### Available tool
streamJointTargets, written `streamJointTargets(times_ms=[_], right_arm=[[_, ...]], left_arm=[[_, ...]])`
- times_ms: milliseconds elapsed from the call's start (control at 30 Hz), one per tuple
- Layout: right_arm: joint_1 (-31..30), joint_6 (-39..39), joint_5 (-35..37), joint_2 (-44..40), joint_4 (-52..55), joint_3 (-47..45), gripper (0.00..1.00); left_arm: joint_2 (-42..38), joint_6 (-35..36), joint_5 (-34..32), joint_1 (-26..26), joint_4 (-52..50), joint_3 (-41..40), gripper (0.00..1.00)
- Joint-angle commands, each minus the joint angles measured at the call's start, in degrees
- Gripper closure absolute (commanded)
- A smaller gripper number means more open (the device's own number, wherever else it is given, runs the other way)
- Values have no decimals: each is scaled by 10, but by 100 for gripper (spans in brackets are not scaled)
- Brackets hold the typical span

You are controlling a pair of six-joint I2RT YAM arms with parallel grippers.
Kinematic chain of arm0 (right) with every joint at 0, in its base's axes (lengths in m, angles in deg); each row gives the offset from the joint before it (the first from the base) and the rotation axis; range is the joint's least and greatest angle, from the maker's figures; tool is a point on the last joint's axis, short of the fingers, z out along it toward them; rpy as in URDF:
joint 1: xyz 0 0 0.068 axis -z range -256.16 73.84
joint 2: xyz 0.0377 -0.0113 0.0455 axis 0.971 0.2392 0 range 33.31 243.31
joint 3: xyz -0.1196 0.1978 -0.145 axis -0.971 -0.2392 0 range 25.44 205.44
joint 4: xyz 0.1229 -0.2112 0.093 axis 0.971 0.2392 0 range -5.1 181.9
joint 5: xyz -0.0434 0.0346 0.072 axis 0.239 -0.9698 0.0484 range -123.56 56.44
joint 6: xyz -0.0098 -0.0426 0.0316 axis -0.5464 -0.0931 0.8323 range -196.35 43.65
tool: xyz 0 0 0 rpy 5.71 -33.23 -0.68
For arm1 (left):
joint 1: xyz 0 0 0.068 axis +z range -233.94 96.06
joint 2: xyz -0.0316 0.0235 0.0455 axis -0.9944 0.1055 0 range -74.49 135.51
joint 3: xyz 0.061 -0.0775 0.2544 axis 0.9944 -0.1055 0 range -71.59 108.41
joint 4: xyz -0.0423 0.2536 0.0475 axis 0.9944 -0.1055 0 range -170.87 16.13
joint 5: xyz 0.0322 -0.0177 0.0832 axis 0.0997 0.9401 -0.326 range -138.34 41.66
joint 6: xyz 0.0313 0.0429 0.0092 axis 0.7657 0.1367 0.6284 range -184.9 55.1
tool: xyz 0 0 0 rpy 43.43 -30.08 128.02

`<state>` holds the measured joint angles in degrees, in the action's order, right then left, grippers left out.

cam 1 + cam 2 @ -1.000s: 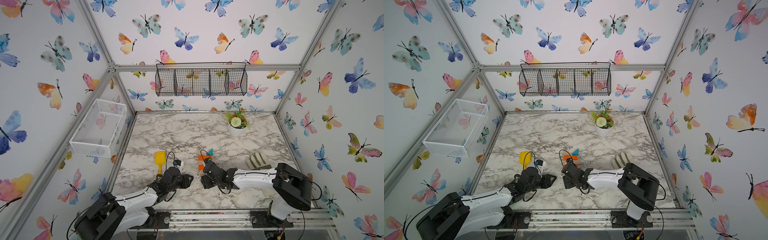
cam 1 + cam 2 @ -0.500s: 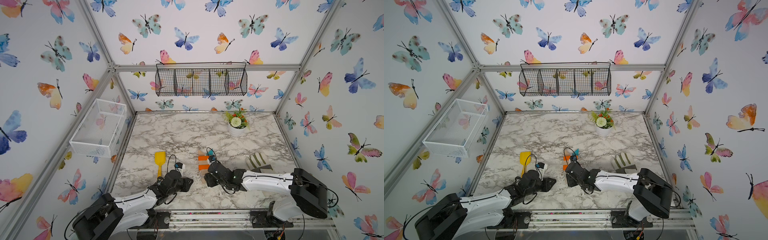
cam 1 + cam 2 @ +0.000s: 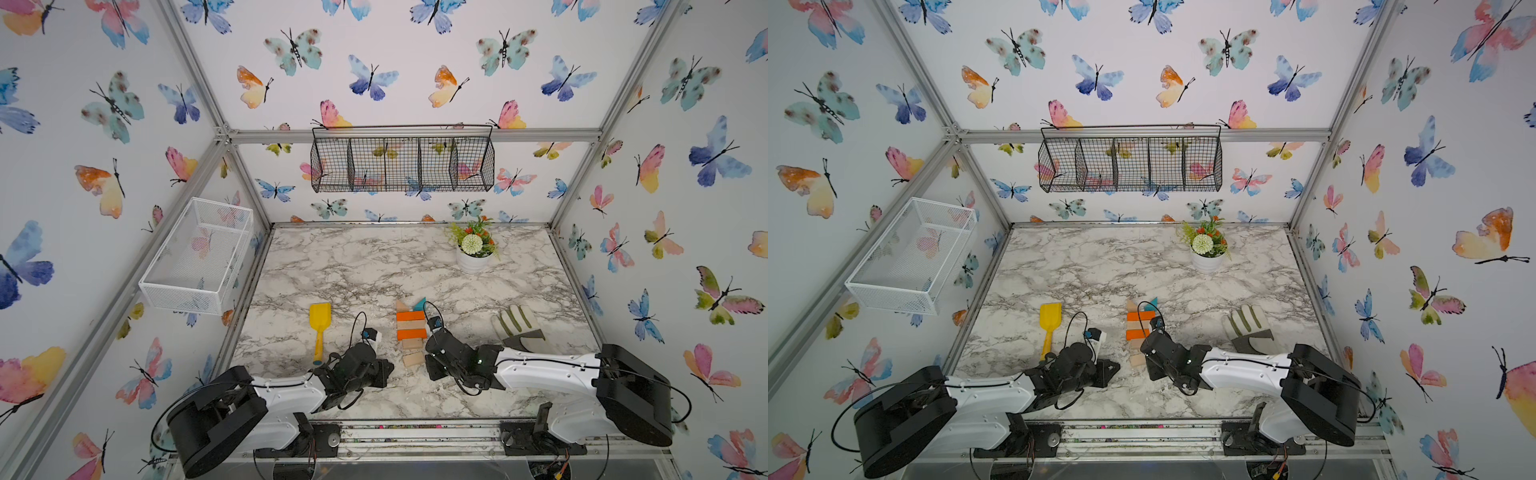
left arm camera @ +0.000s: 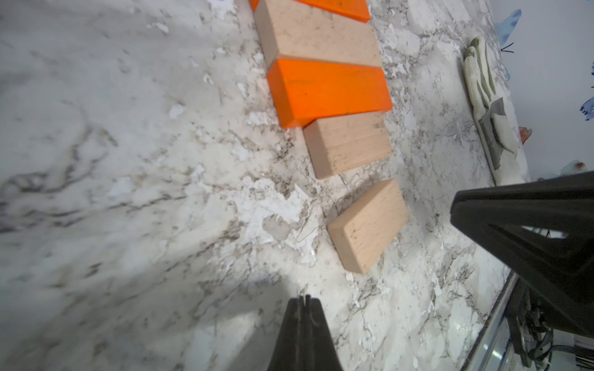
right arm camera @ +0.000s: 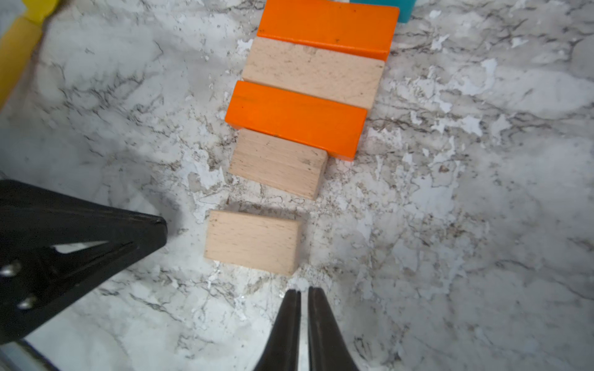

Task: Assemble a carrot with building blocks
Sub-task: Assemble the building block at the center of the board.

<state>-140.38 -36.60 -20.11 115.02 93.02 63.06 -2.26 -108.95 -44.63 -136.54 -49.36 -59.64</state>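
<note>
The carrot (image 3: 411,325) lies flat near the table's front middle: tan triangle (image 3: 401,306) and teal triangle (image 3: 419,304), then two orange bars with a tan bar between, then a small tan block (image 3: 412,344). A last small tan block (image 3: 413,359) lies a little apart from that one and slightly skewed; it shows close up in both wrist views (image 4: 368,225) (image 5: 254,241). My left gripper (image 3: 388,370) (image 4: 303,297) is shut and empty, left of this block. Just right of the block my right gripper (image 3: 429,368) (image 5: 303,290) holds nothing, only a thin slit between its fingers.
A yellow toy shovel (image 3: 319,328) lies left of the carrot and a work glove (image 3: 517,326) to its right. A potted flower (image 3: 473,249) stands at the back right. A white basket (image 3: 199,257) and a black wire basket (image 3: 402,160) hang on the walls.
The right gripper has moved a little to the right. The whole row of blocks now shows, with the last small block lying free.
</note>
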Motion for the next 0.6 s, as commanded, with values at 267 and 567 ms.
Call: streamJointTargets(times_ms=[267,567], right_arm=[[-2,-14,-34,63,-40,4,78],[-1,-20,-44,77,-50,11,82]], left_arm=[[66,1,0,-11,30,42,95],[74,6,-8,-11,26,52,95]])
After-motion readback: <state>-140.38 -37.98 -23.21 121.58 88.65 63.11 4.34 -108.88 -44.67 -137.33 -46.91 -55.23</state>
